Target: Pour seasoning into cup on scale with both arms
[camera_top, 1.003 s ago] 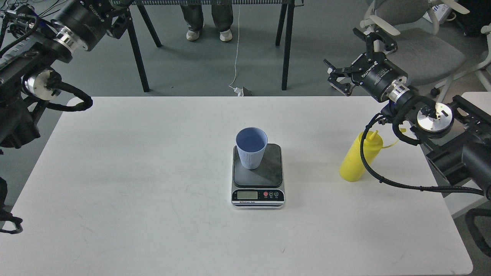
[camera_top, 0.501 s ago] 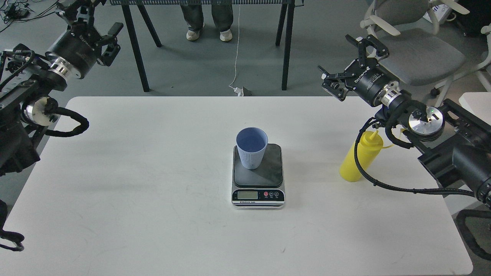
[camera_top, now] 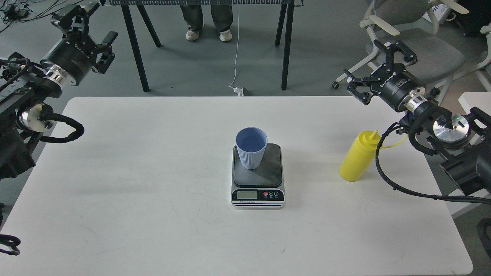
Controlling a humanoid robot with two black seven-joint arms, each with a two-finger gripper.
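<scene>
The light blue ribbed cup (camera_top: 251, 147) stands upright on the back left of the scale (camera_top: 257, 176), at the middle of the white table (camera_top: 153, 184). The yellow seasoning bottle (camera_top: 358, 157) stands upright at the table's right side, its cap strap trailing right. My right gripper (camera_top: 378, 67) is open and empty, up beyond the table's far right edge, above and behind the bottle. My left gripper (camera_top: 86, 27) is open and empty, high beyond the table's far left corner, far from the cup.
A person's legs and shoes (camera_top: 209, 23) stand beyond the table between black stand legs (camera_top: 285, 46). A grey office chair (camera_top: 418, 34) is at the back right. A black cable (camera_top: 402, 188) from my right arm hangs beside the bottle.
My right gripper has swung right and away from the table, off the bottle's side. My left arm has drawn back and lowered, bringing its gripper into view. Cup, scale and bottle have not moved.
</scene>
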